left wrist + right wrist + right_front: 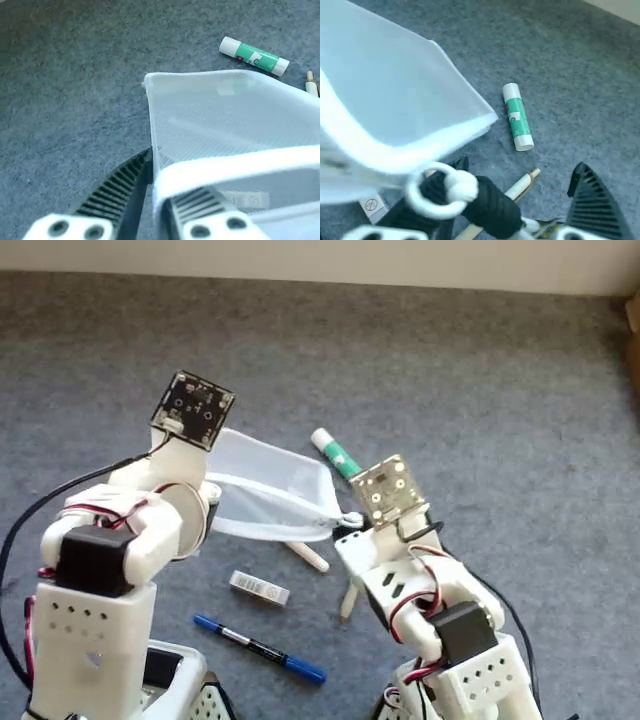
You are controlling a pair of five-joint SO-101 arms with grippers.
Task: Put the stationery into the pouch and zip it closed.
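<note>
A white mesh pouch (265,485) hangs off the carpet between the two arms. My left gripper (157,200) is shut on one end of the pouch (225,120). At the other end, my right gripper (515,200) stands open around the zip pull, a white ring (435,195) on a black tube (490,206). A green glue stick (335,453) lies just past the pouch (385,100). The white eraser (259,587), blue pen (260,648) and two cream sticks (308,556) lie on the carpet below the pouch.
Grey carpet (480,370) covers the table, with free room at the back and right. The arm bases stand at the front edge. The glue stick (254,56) and the eraser (372,206) show in the wrist views.
</note>
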